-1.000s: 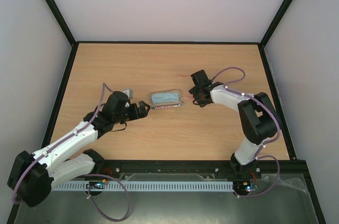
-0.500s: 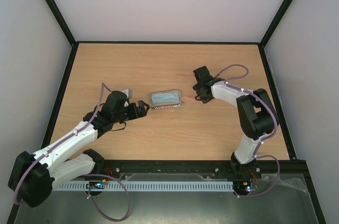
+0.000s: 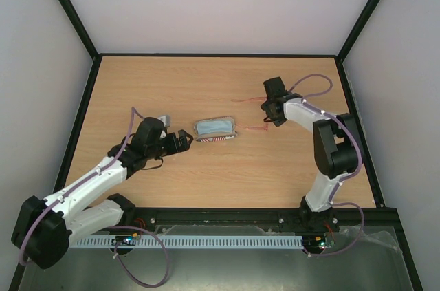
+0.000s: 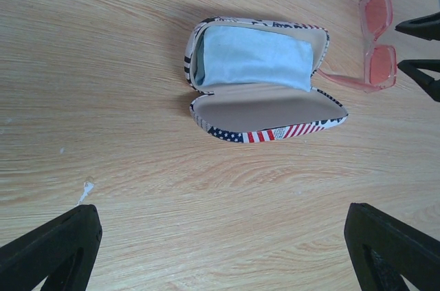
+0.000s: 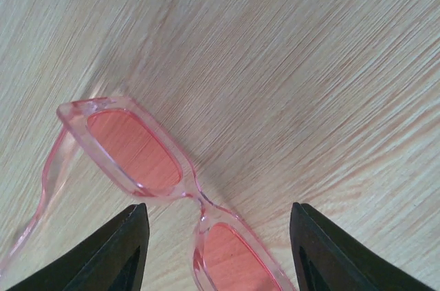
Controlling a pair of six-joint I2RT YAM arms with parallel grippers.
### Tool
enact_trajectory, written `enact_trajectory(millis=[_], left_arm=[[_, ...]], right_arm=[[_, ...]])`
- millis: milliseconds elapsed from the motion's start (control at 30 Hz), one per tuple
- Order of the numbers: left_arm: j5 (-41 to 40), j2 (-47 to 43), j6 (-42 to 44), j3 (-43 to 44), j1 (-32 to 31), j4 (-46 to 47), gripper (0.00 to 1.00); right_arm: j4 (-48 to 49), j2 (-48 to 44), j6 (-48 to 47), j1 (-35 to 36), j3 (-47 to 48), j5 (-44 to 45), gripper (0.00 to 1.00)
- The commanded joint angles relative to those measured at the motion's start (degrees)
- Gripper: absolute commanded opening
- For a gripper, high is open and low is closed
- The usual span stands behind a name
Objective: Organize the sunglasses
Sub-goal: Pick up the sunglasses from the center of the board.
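The sunglasses (image 5: 137, 153) have a translucent pink frame and red lenses, and lie on the wood with their arms unfolded. My right gripper (image 5: 216, 250) is open and straddles the bridge, with one black finger (image 5: 117, 250) on either side and neither visibly touching the frame. From above, the sunglasses (image 3: 256, 115) sit just right of the open flag-patterned case (image 3: 215, 129), below my right gripper (image 3: 273, 108). One arm of the sunglasses (image 4: 375, 36) reaches the case (image 4: 268, 115). My left gripper (image 3: 184, 137) is wide open just left of the case and holds nothing.
A light blue cloth (image 4: 251, 60) lies folded inside the case's upper half. A black frame (image 3: 220, 54) borders the wooden table (image 3: 172, 84), with pale walls behind and to both sides.
My right gripper has moved right and toward the far side, away from the case, and the sunglasses' arms now show beside it. The left arm has stayed put.
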Motion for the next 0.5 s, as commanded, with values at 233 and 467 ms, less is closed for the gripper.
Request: enact_trajectory(millis=[233,467], left_arm=[[0.27,2.15,0.61,0.29,0.4,1.03,1.0],[1.19,3.07,0.26,0.01,0.42,2.6,1.0]], right_arm=[[-4.2,-11.02,-2.79,2.54,-9.45,-0.15,0.59],[-6.54,-7.78,-0.38,7.63,-4.9,0.82,0.61]])
